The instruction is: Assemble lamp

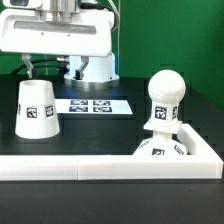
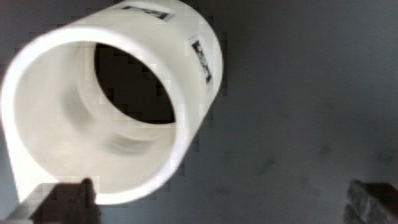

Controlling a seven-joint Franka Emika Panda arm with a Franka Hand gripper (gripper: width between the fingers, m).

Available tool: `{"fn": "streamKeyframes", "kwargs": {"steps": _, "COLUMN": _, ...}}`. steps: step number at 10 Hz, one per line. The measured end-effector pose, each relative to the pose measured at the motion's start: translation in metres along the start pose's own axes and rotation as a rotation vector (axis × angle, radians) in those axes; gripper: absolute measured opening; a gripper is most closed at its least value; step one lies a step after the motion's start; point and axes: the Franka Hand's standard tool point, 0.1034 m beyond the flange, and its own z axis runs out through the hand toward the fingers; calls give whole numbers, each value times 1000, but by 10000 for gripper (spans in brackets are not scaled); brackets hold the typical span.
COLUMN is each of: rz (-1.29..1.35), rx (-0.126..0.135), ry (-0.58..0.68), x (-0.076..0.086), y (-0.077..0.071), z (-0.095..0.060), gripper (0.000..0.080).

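The white tapered shade (image 1: 36,108) stands on the black table at the exterior view's left, with a tag on its side. My gripper (image 1: 48,68) hangs open and empty just above it. In the wrist view the shade (image 2: 107,110) fills the left half of the frame, its hollow inside facing the camera. One dark fingertip (image 2: 63,205) lies at the shade's rim and the other (image 2: 377,203) is well off to the side. The round-headed bulb (image 1: 164,100) stands upright on the flat base (image 1: 160,148) at the exterior view's right.
The marker board (image 1: 95,105) lies flat on the table between the shade and the bulb. A low white wall (image 1: 110,166) runs along the front and up the right side. The white robot pedestal (image 1: 88,68) stands at the back.
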Motion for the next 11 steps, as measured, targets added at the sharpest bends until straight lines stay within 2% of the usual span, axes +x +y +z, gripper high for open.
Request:
{"fn": "streamKeyframes", "kwargs": {"steps": 2, "rz": 3, "rx": 1, "ry": -2, "x": -1, "y": 0, "z": 1, "gripper": 698}}
{"fn": "streamKeyframes", "kwargs": {"steps": 6, "rz": 8, "rx": -9, "ry": 13, "x": -24, "y": 0, "z": 20, "gripper": 698}}
{"fn": "streamKeyframes", "kwargs": {"steps": 8, "rz": -5, "rx": -14, "ry": 10, "x": -22, "y": -3, "z": 27, "gripper": 698}}
{"fn": "streamKeyframes", "kwargs": {"steps": 9, "rz": -10, "rx": -16, "ry": 9, "x": -19, "y": -2, "z": 29, "gripper": 662}}
{"fn": "streamKeyframes", "kwargs": {"steps": 10, "rz": -13, "rx": -18, "ry": 8, "x": -17, "y": -2, "z": 30, "gripper": 662}}
{"fn": "streamKeyframes", "kwargs": {"steps": 11, "rz": -15, "rx": -18, "ry": 9, "x": -16, "y": -3, "z": 30, "gripper": 459}}
